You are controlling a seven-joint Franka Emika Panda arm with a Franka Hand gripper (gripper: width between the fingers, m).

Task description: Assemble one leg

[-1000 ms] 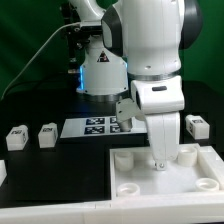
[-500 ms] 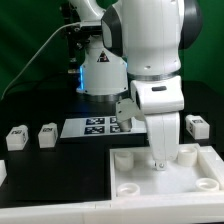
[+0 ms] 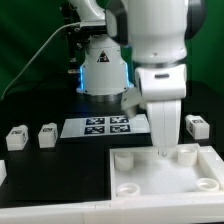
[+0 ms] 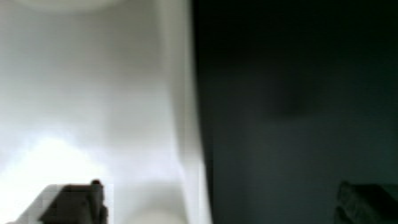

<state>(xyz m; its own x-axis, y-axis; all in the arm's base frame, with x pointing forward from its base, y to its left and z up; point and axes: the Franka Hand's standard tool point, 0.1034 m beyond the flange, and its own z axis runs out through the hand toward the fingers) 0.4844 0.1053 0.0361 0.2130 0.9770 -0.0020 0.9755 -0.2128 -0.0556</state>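
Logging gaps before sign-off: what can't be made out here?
Exterior view: whatever lies behind the arm, which blocks it.
Exterior view: tag patterns on the legs, too small.
Exterior view: tabletop front, cut off by the bottom edge.
Wrist view: white surface too blurred to identify; hand mostly cut off by the edge.

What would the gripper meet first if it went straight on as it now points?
Probably the rim of the tabletop: the gripper points straight down there. The wrist view shows that edge between its fingers, so it might miss onto the black table.
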